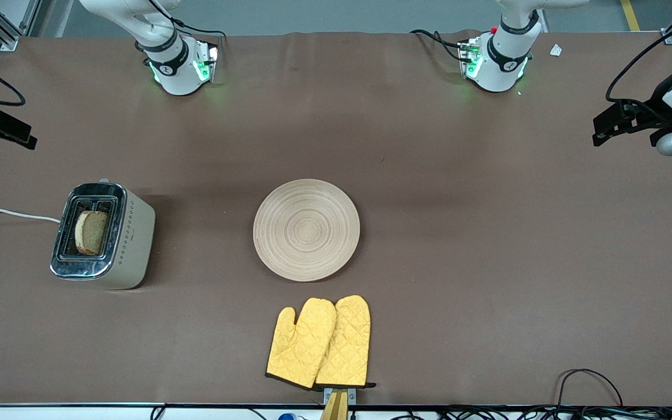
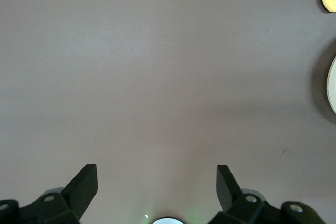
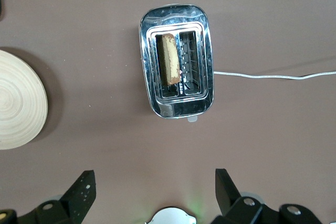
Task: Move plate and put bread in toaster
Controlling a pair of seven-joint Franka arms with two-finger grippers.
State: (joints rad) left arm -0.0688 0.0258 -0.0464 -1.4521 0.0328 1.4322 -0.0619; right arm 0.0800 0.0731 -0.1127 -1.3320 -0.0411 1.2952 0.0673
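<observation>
The toaster stands toward the right arm's end of the table, with its white cord trailing off the edge. The bread stands in one of its slots, top edge showing; the right wrist view shows the bread in the toaster too. The plate lies bare at mid-table. My right gripper is open and empty, held high beside the toaster. My left gripper is open and empty, over bare table at its own end.
Two yellow oven mitts lie side by side nearer to the front camera than the plate, close to the table's edge. The brown cloth covers the table. Cables hang along the front edge.
</observation>
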